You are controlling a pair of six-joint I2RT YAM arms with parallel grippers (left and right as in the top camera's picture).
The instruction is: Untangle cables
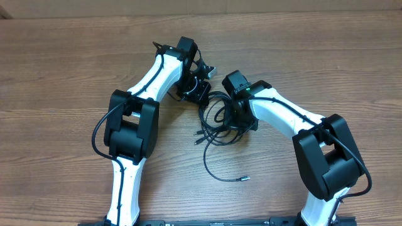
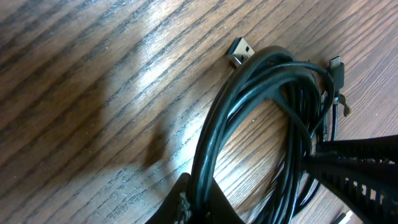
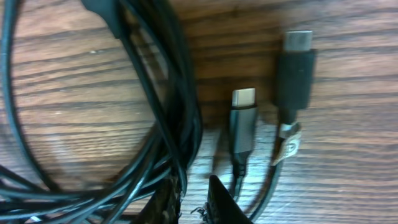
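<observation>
Cables (image 1: 220,119) heaped centrally (table (image 1: 63,63) edges well apart).

Brown wood-grain table (image 1: 56,56) fills the view, with a pale strip (image 1: 314,5) beyond the table's far edge

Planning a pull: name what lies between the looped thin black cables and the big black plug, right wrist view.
A smaller grey, silver-tipped plug lies between the looped black cables and the big black plug, seen in the right wrist view.
</observation>
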